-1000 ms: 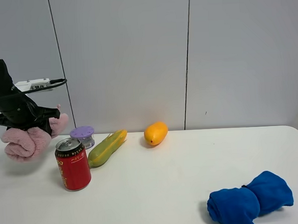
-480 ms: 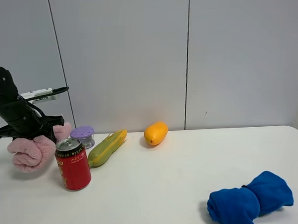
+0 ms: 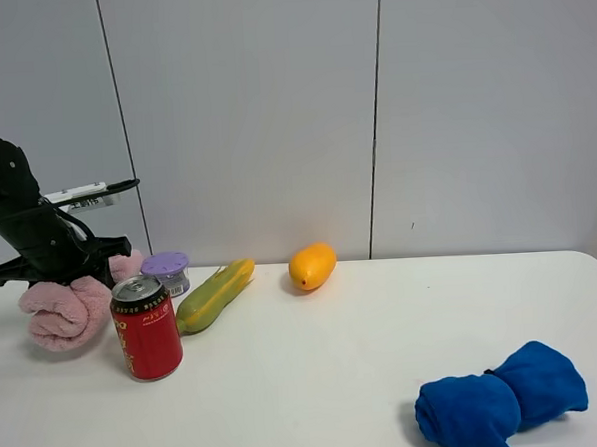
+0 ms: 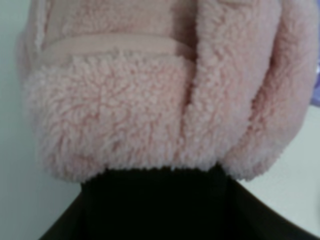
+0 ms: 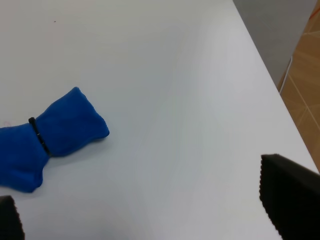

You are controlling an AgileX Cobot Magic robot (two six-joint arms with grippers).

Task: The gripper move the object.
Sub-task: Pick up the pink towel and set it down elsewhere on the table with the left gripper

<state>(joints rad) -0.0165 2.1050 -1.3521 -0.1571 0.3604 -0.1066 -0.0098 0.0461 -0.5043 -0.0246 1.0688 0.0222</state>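
Left gripper (image 3: 78,277): closed tight on the middle of the pink towel (image 3: 56,312) and holding it.
Pink towel: at the far left of the high view, low over the white surface (image 3: 317,383). I cannot tell if it touches the surface. In the left wrist view the fluffy towel (image 4: 160,100) fills nearly the whole picture.
Red can (image 3: 146,328): stands upright just right of the pink towel, very close to it.
Purple-lid jar (image 3: 166,271): behind the can, near the towel's right end.
Corn cob (image 3: 214,295): lies tilted, just right of the jar and can.
Mango (image 3: 312,266): further right, near the back wall, alone.
Blue towel (image 3: 500,398): lower right of the high view, well apart from the rest. A black band goes around its middle.
Left arm: black, comes in from the left edge and leans down to the towel. A white piece sticks out to the right above it.
Right gripper (image 5: 135,190): wide open, holding nothing, over bare surface near the blue towel (image 5: 47,137).
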